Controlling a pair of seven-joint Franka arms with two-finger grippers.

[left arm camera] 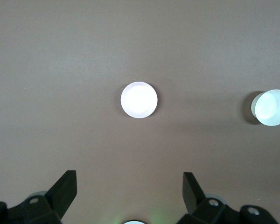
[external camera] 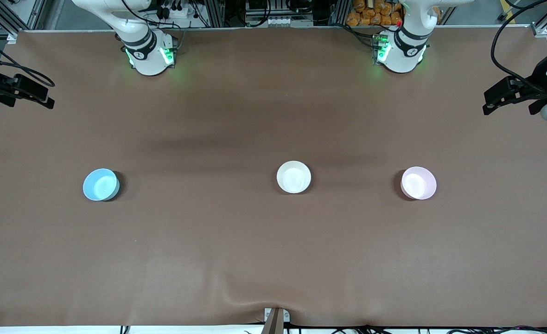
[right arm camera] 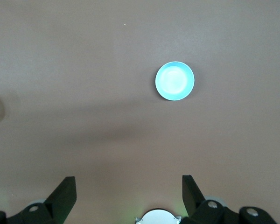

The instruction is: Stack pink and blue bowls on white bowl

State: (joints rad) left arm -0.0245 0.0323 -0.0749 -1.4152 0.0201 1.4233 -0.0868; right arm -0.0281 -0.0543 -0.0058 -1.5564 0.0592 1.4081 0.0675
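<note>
Three bowls stand apart in a row on the brown table. The light blue bowl (external camera: 101, 184) is toward the right arm's end, the white bowl (external camera: 294, 176) in the middle, the pale pink bowl (external camera: 418, 183) toward the left arm's end. My left gripper (left arm camera: 129, 176) hangs open and empty high over the table, looking down on the pink bowl (left arm camera: 139, 100), with the white bowl (left arm camera: 270, 107) at the edge. My right gripper (right arm camera: 128, 179) is likewise open and empty, high above the blue bowl (right arm camera: 174, 81). Both grippers show in the front view.
Both arm bases (external camera: 149, 55) (external camera: 401, 53) stand along the table's edge farthest from the front camera. My black grippers jut in over both ends of the table. A small bracket (external camera: 276, 320) sits at the edge nearest the front camera.
</note>
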